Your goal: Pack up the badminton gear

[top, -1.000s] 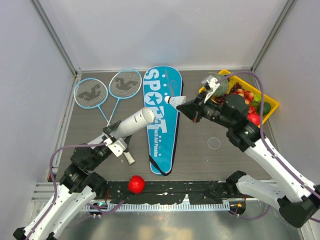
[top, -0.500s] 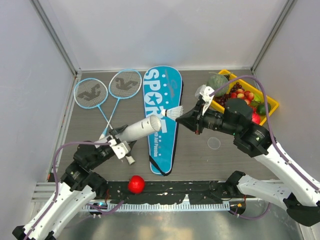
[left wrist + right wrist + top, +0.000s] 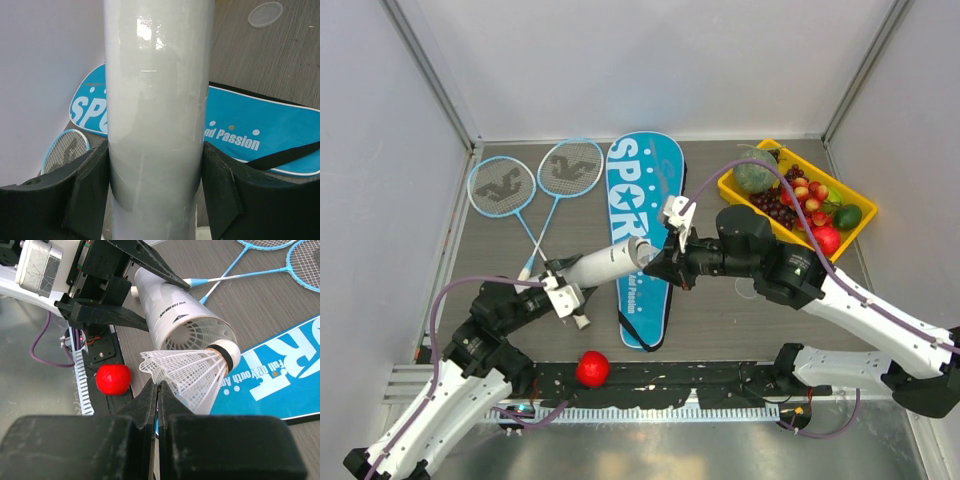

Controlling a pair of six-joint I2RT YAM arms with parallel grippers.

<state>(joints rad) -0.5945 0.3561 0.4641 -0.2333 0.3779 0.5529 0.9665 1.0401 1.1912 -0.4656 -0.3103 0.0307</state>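
My left gripper (image 3: 567, 280) is shut on the white cardboard tube (image 3: 603, 264), held tilted above the table with its open mouth toward the right; the tube (image 3: 157, 110) fills the left wrist view. My right gripper (image 3: 658, 266) is shut on the skirt edge of a white shuttlecock (image 3: 192, 371), whose cork tip sits at the tube's open mouth (image 3: 192, 335), where another shuttlecock shows inside. The blue "SPORT" racket cover (image 3: 644, 205) lies flat in the middle. Two light-blue rackets (image 3: 535, 180) lie at the back left.
A yellow tray of fruit (image 3: 798, 190) stands at the back right. A red ball (image 3: 592, 368) rests by the near edge between the arm bases. A small clear lid (image 3: 265, 14) lies on the table, showing in the left wrist view and faintly in the top external view.
My right gripper has carried the shuttlecock left and nearer, from above the cover down to the tube's mouth. My left gripper has shifted the tube slightly right.
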